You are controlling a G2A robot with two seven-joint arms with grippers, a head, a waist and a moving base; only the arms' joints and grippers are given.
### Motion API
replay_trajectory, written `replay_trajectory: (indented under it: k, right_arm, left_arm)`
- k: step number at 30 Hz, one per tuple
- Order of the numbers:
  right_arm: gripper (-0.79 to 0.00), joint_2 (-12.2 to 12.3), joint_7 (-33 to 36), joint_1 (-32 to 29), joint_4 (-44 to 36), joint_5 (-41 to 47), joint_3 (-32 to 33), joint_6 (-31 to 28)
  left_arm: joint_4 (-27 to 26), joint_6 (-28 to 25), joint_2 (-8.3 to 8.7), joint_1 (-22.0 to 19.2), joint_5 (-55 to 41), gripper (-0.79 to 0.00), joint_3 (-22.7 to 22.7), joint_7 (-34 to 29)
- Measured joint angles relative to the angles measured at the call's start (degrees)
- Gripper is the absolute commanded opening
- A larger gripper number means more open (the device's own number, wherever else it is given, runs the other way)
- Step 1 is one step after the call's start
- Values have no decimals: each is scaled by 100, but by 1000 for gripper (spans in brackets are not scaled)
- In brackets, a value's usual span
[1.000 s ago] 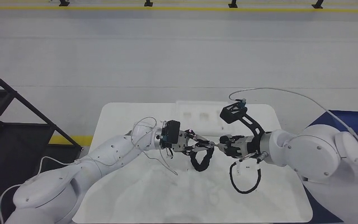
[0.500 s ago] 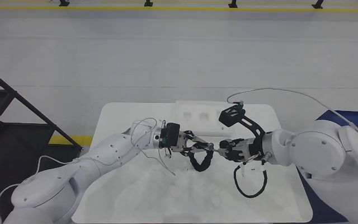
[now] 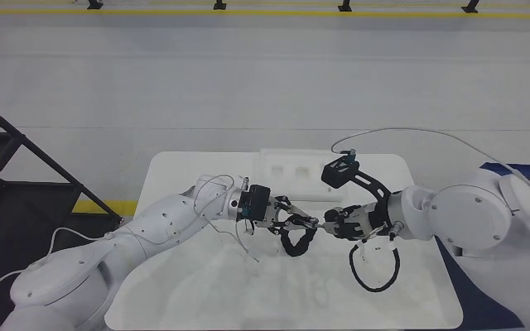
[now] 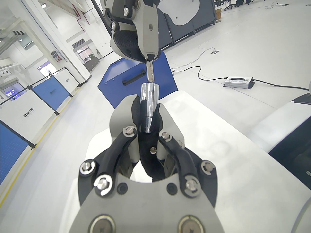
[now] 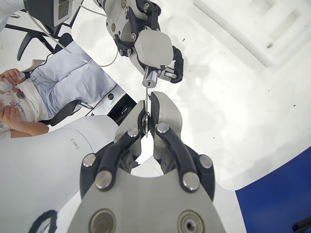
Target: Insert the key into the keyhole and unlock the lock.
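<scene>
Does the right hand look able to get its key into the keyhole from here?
Probably yes: the right hand holds the key with its tip at the keyhole of the lock cylinder clamped in the left hand, roughly in line, nothing between.

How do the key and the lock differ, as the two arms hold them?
The key is a thin flat blade; the lock is a thick shiny cylinder. The key is pinched in the right gripper, the lock in the left gripper. Both are silvery metal, lined up end to end, key tip at the lock's face.
</scene>
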Motion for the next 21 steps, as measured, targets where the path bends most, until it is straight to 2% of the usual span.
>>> replay_trajectory:
  k: [21]
  right_arm:
    - [-785, 110, -111, 148, 52, 69, -248, 110]
  left_arm:
    - [-56, -56, 22, 9, -25, -785, 0, -56]
